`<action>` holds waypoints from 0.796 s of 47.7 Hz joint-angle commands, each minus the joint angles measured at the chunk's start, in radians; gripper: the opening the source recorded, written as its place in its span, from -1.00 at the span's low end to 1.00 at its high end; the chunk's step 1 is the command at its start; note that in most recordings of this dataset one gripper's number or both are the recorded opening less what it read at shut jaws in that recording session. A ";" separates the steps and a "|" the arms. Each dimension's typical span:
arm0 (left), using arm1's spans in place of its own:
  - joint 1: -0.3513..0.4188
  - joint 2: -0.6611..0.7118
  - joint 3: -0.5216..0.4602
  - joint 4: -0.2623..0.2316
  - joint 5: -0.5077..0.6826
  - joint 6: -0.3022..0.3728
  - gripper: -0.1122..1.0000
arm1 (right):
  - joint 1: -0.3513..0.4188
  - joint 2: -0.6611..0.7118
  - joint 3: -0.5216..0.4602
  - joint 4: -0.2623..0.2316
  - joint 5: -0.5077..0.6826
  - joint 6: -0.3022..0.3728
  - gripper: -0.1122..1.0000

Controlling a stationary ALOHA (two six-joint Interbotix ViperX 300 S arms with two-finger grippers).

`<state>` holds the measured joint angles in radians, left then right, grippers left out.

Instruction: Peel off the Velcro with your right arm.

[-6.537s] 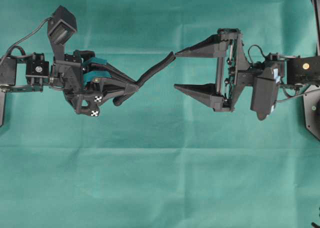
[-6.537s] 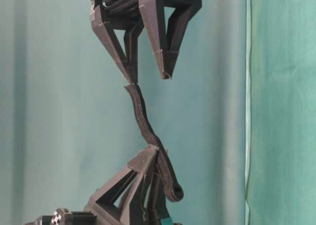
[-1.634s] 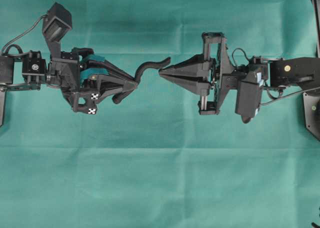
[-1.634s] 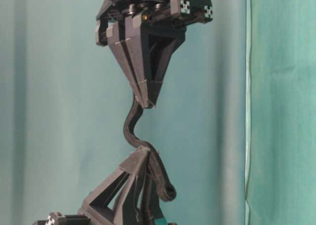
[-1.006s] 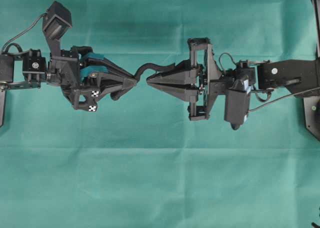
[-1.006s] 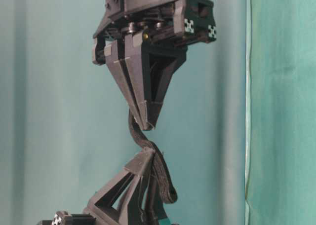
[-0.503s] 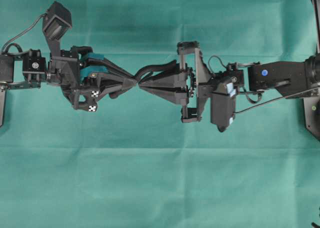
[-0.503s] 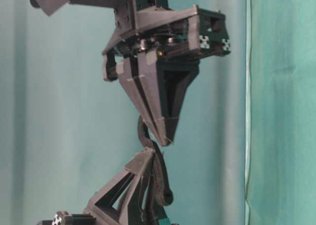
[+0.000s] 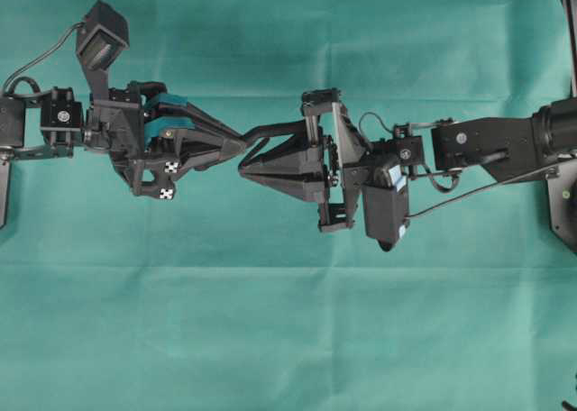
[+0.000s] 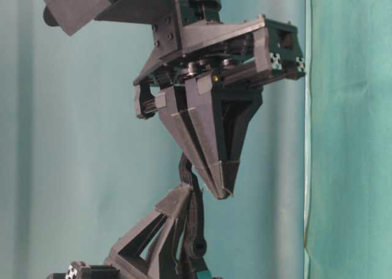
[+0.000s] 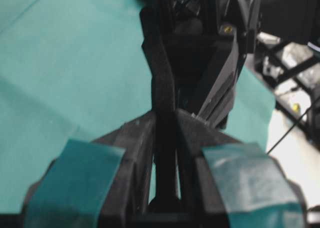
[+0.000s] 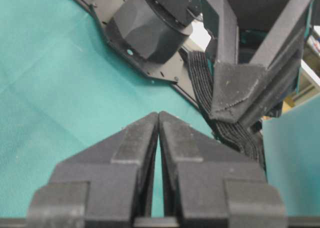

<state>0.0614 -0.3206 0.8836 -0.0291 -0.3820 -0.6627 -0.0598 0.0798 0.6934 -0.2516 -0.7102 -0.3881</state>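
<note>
Item: Velcro point(image 11: 161, 83), thin matte black strap, clamped in your left gripper point(image 9: 242, 146).
Handling: soft, light, likely bends freely.
Right gripper point(image 9: 243, 168): jaws together, apparently empty, beside the strap.
Hold: take the free length just past the left tips.

Setting: robotics lab | Evidence: teal cloth point(image 9: 288, 339) covering worktop and backdrop; two black robot arms point(image 9: 487, 145) with wrist cameras point(image 9: 97, 43)
</note>
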 commanded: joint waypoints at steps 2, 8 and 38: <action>0.011 -0.006 -0.014 0.002 -0.020 0.000 -0.62 | 0.014 -0.005 -0.029 -0.006 -0.002 0.002 -0.96; 0.014 -0.006 -0.012 0.002 -0.020 0.002 -0.62 | 0.017 0.002 -0.038 -0.009 0.002 0.000 -0.96; 0.026 -0.006 -0.005 0.003 -0.029 0.003 -0.62 | 0.060 0.061 -0.095 -0.038 0.006 0.003 -0.96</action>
<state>0.0706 -0.3206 0.8912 -0.0276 -0.3896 -0.6627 -0.0230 0.1503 0.6243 -0.2853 -0.7041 -0.3866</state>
